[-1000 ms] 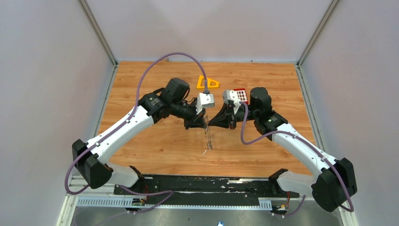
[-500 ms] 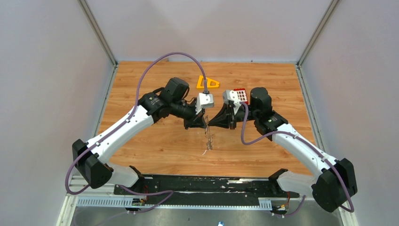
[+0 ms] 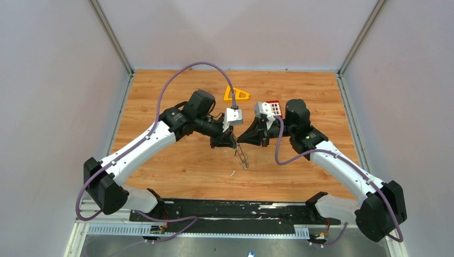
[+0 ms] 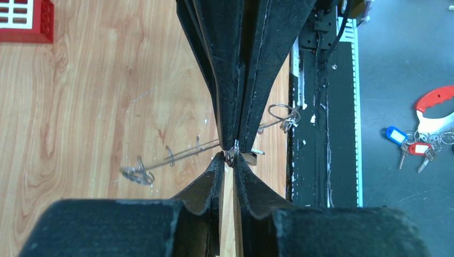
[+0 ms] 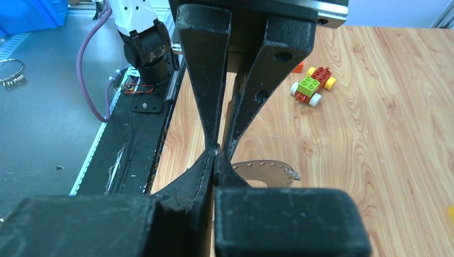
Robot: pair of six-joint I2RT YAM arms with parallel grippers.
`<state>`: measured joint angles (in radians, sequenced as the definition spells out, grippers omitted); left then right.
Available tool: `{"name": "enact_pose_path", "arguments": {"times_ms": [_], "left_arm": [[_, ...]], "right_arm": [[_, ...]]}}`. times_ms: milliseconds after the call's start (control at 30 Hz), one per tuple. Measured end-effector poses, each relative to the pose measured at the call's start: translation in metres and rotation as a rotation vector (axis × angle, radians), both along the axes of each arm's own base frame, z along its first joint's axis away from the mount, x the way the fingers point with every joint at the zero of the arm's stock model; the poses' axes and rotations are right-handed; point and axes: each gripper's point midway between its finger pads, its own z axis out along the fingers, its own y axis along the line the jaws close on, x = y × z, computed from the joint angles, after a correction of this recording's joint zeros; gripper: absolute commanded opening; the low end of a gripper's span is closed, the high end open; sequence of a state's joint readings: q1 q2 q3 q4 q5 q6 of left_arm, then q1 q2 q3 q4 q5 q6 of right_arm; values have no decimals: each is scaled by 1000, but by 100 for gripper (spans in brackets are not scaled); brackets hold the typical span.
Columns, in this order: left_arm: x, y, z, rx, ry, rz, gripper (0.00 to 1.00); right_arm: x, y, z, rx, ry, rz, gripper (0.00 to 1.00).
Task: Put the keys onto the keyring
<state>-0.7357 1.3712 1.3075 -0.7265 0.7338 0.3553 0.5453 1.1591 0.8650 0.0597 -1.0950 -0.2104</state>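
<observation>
The left gripper (image 3: 231,143) has its jaws almost together, clamped on a bit of silvery metal. I take that metal for a small split ring. The keyring hangs edge-on and tilted from the spot where the 2 grippers meet, above the middle of the table (image 3: 176,166). The right gripper (image 3: 240,140) meets the left one tip to tip with its jaws pressed together. I cannot tell whether anything thin sits between them. No black-headed key shows plainly. In the left wrist view a pale piece (image 4: 255,154) just beside the tips may be it.

The keyring looks thin, flat, light and stiff, and probably slick. Held by 1 point on the rim it will likely swing, so a flat pinch across the rim with the hole left free seems best. A key that small should be light and rigid but easy to drop. It is best held by the head, with the metal end sticking out.

Counted from left to right:
- 2 grippers
- 1 keyring
- several keys
- 1 orange triangle (image 3: 236,95)
- 1 red block (image 3: 274,108)
- 1 toy car (image 5: 313,85)
</observation>
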Motion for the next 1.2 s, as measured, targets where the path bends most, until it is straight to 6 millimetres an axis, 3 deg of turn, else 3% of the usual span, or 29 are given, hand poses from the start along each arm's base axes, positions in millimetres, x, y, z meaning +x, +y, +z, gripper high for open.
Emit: {"name": "enact_pose_path", "arguments": {"times_ms": [467, 800, 967, 1200], "left_arm": [[0, -8, 6, -69, -42, -38, 35], [-4, 12, 37, -123, -240, -27, 59], [-4, 16, 37, -150, -330, -40, 58], [3, 11, 24, -166, -396, -74, 50]], "right_arm": [[-1, 0, 6, 16, -21, 1, 0], [-1, 0, 6, 16, -24, 2, 0], [-1, 0, 6, 16, -22, 2, 0], [-1, 0, 7, 19, -23, 3, 0]]}}
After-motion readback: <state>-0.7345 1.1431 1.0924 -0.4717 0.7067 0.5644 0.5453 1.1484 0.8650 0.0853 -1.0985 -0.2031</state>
